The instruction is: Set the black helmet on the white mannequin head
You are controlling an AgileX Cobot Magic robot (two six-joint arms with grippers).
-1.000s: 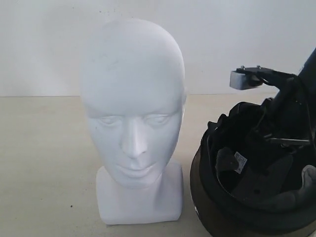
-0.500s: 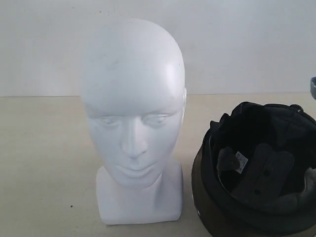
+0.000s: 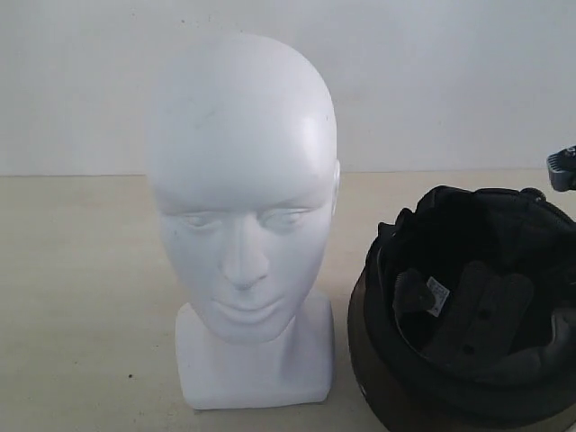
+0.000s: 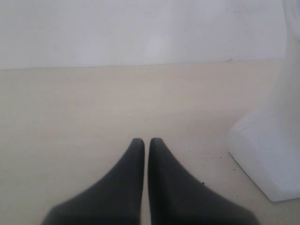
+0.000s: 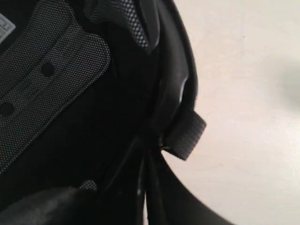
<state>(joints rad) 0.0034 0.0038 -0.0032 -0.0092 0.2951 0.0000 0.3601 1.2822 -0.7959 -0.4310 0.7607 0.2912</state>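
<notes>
Right arm has pulled back. A second ago it stood over the opening of the rounded matte black open-face helmet [image 3: 468, 360]. Now the exterior view shows you only a small grey piece of hardware [image 3: 562, 168] at the 3 o'clock edge of the frame, at 1 o'clock from the shell. The helmet has barely shifted.

- Helmet: lies inverted on the pale beige tabletop [image 3: 81, 297], opening toward the camera, at 4 o'clock from the glossy white plastic mannequin head [image 3: 241, 180]. It is just beside the head's block base, with a narrow strip of tabletop between them. Dark lining and a white label [image 3: 438, 295] show inside. The smoky tinted visor [image 3: 367, 360] faces the base.
- Mannequin head: upright, bare, face to the camera, with a plain white wall [image 3: 450, 81] behind.
- Left end effector [image 4: 146, 140]: closed, tips almost touching, nothing between them. It is well above bare tabletop, with the corner of the head's base [image 4: 267, 159] near.
- Right end effector [image 5: 148, 161]: closed, lying along the helmet's rim next to grey mesh padding [image 5: 51, 84] and a black webbing strap loop [image 5: 186, 136]. You cannot tell from this view whether it pinches any part of the helmet.
</notes>
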